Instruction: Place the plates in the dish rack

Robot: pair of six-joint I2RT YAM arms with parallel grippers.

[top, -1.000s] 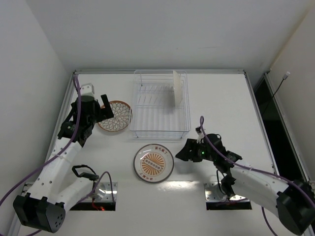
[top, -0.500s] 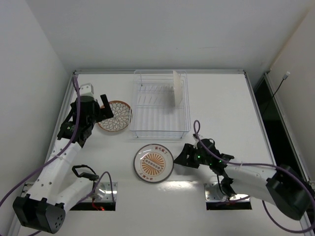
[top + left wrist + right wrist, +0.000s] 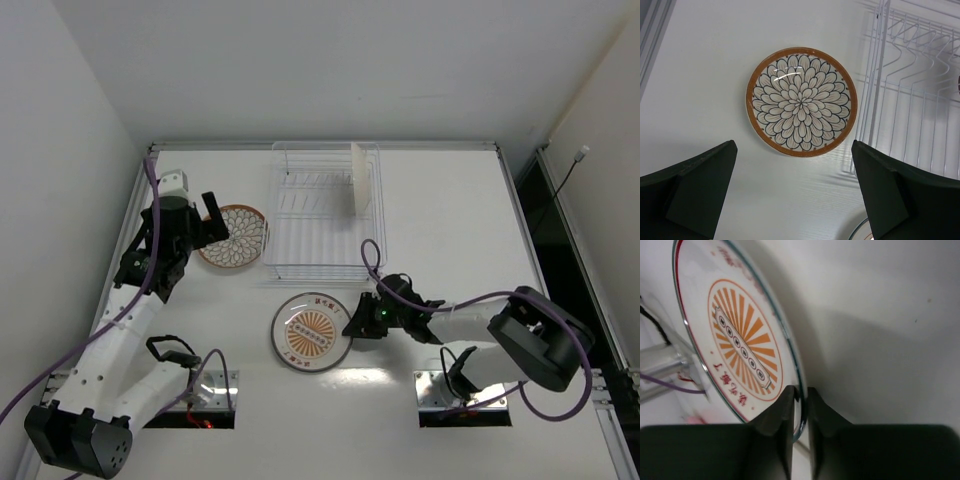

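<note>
— White table [image 3: 450, 220], plain walls. Dish rack [image 3: 320, 240] far centre, standing plate [image 3: 358, 180] inside. Others?
— Petal plate [image 3: 801, 101] left of rack, under left gripper [image 3: 794, 150], jaws wide, holding nothing. Sunburst plate [image 3: 312, 331] in front of rack, rim pinched by right gripper [image 3: 801, 392].
— Step?
— Likely pickup. Next: lift, tip upright, slot between prongs.
</note>
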